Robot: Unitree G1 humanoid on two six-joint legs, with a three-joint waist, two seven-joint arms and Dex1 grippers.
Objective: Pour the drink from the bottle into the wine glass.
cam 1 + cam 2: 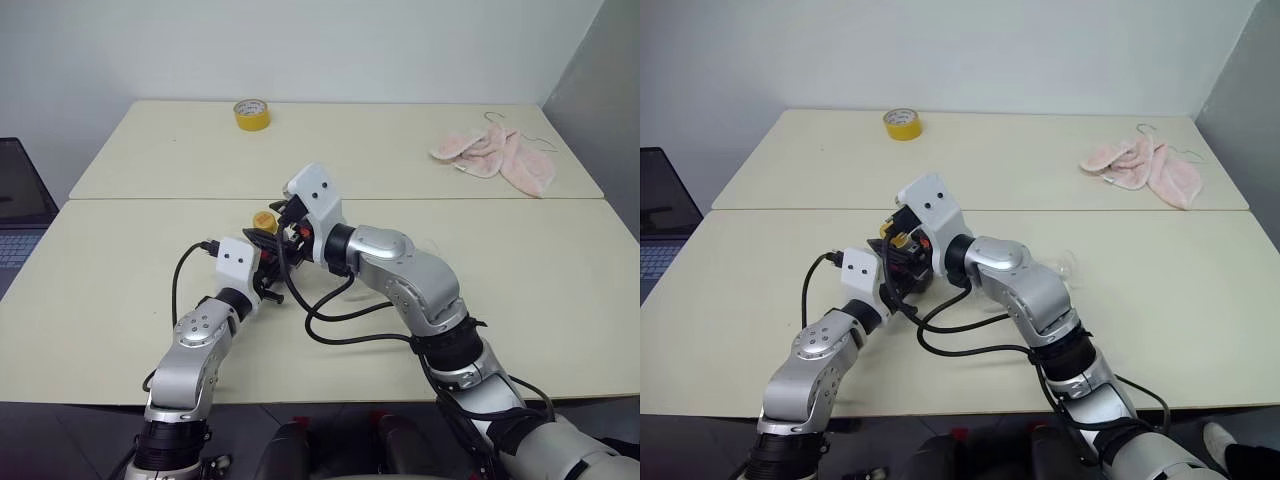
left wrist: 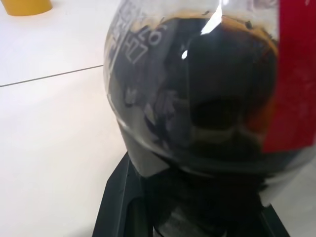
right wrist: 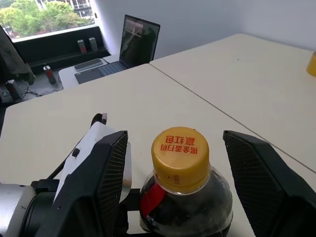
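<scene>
My left gripper (image 1: 270,266) is shut on the belly of the bottle (image 2: 197,98), a rounded clear bottle holding the dark brown drink (image 2: 222,108), with a red label (image 2: 296,74). The bottle stands upright, its yellow cap (image 3: 180,150) on. My right gripper (image 3: 180,148) is open, one black finger (image 3: 106,168) on either side of the cap without touching it. In the head views the right hand (image 1: 312,205) hides most of the bottle. The wine glass (image 1: 1065,264) shows as a faint clear shape on the table behind my right forearm.
A yellow tape roll (image 1: 251,114) lies on the far table. A pink cloth (image 1: 497,155) with a wire hanger is at the far right. A laptop (image 1: 20,205) sits off the table's left side. A seam (image 1: 500,199) joins the two tables.
</scene>
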